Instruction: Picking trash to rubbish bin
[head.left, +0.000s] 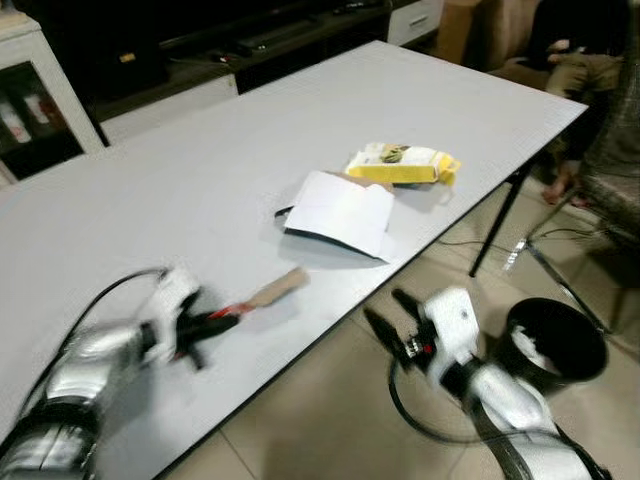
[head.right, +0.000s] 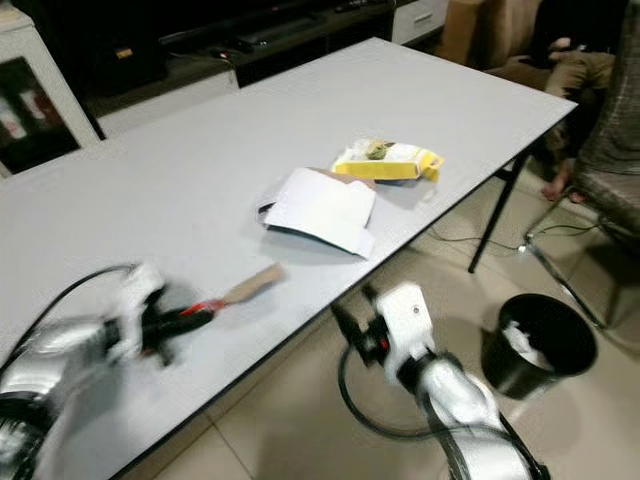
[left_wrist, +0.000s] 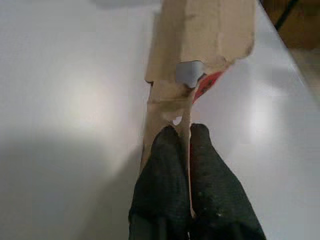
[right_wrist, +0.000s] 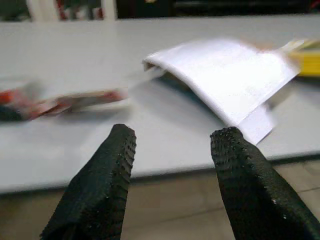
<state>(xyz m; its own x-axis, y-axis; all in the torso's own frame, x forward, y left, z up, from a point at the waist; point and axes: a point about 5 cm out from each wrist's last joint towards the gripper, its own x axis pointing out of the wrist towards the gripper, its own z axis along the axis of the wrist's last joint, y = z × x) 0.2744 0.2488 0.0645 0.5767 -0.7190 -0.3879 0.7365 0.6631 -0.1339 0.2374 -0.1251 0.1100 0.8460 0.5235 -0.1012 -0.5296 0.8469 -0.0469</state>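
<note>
The left gripper (left_wrist: 182, 142) is pinching the end of a torn cardboard strip (head.left: 275, 291) (red print on it) that is lying on the table (head.left: 200, 170), so the pick-up step looks to be in hand; next it needs carrying off the table's edge to the bin (head.left: 556, 345) on the floor. The right gripper (right_wrist: 172, 150) is just beyond the table edge with its fingers apart, holding nothing. Counting the trash on the table: one strip, one white folded card (head.left: 340, 212), one yellow packet (head.left: 402, 165), and there is one bin.
</note>
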